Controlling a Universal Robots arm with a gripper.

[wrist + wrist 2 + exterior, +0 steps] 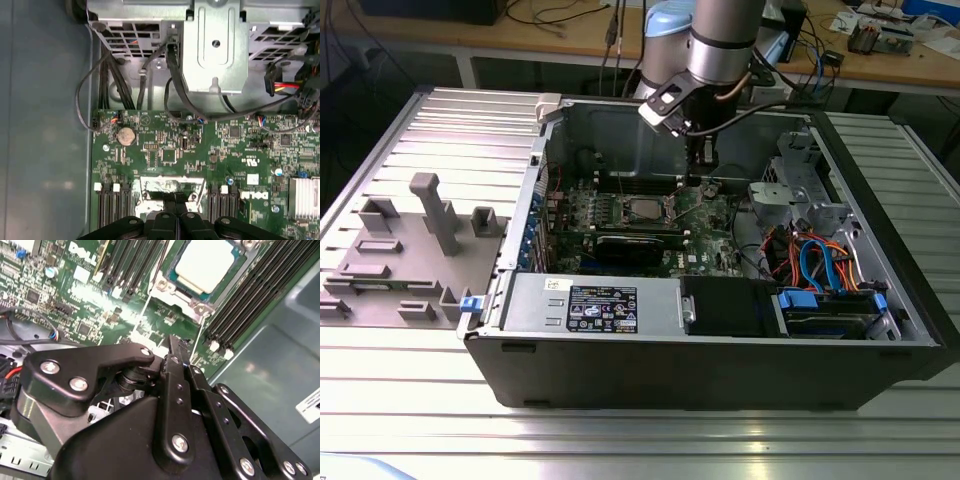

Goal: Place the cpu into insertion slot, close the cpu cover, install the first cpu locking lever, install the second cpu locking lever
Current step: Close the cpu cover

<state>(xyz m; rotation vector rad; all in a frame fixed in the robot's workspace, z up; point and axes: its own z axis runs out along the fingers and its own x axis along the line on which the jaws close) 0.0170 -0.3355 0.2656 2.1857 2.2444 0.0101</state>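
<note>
Tool (172,345) pinched closed, nothing visibly held, low at edge of insertion slot (162,287); cpu (205,262) seated inside. Probably light, stiff, fragile; best gripped by side edges.

The exterior view looks down from well back into an open computer case (670,365). Both wrist views closely face its green circuit board (75,305) (165,135), near the cpu (205,262) (642,210).
</note>
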